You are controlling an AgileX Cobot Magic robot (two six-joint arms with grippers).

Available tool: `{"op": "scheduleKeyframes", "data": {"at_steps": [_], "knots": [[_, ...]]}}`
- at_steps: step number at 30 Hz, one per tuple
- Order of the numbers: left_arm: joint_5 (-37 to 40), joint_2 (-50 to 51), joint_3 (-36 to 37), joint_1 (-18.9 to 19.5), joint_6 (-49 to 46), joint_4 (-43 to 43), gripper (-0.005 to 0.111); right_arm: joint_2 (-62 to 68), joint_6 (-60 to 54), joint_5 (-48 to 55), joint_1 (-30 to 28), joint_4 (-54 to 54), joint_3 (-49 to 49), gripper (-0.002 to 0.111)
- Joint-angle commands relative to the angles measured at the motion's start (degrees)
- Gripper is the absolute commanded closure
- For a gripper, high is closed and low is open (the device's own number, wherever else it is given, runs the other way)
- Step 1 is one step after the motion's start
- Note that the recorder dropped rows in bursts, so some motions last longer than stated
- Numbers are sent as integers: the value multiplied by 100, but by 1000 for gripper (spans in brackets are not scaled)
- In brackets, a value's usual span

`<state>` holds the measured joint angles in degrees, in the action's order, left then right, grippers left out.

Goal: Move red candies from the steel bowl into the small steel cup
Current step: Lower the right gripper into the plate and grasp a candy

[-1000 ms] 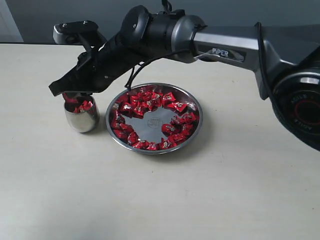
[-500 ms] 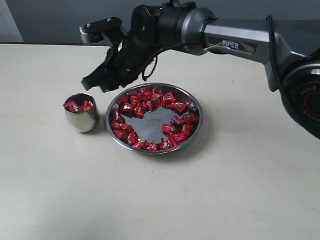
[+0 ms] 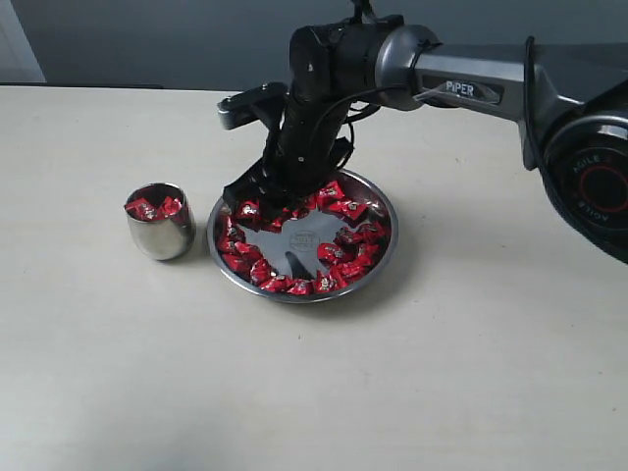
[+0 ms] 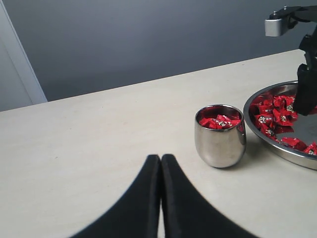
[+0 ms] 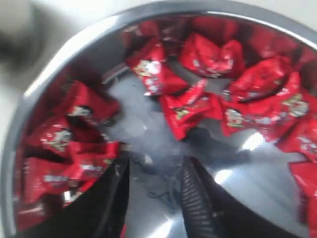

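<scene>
Red candies: roughly thirty, one bowl; few, one cup; right pincer parted, left pincer closed

- A pale cream table fills most of the exterior view; its top is smooth, matte and plain.
- Behind its far edge stands a dark grey-blue wall, plain and even.
- At the wall's left end a white panel shows, its edge slanted.
- The light is soft; shadows on the table are soft-edged.

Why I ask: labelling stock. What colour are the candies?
Candies: shiny red, white marks; right wrist view.
</scene>
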<state>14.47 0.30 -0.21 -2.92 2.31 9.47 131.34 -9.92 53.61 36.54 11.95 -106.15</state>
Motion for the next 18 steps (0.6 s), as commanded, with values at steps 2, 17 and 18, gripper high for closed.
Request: {"op": "scheduleKeyframes", "data": {"at_steps": [2,17,18], "knots": [[-59,-30,21,0,4,-18,106,5,-802,-7,15,1040,15,73],[-59,-30,21,0,5,-18,106,378,-892,343,15,1447,15,73],[-59,-30,21,0,5,-18,106,390,-893,343,15,1447,15,73]]}}
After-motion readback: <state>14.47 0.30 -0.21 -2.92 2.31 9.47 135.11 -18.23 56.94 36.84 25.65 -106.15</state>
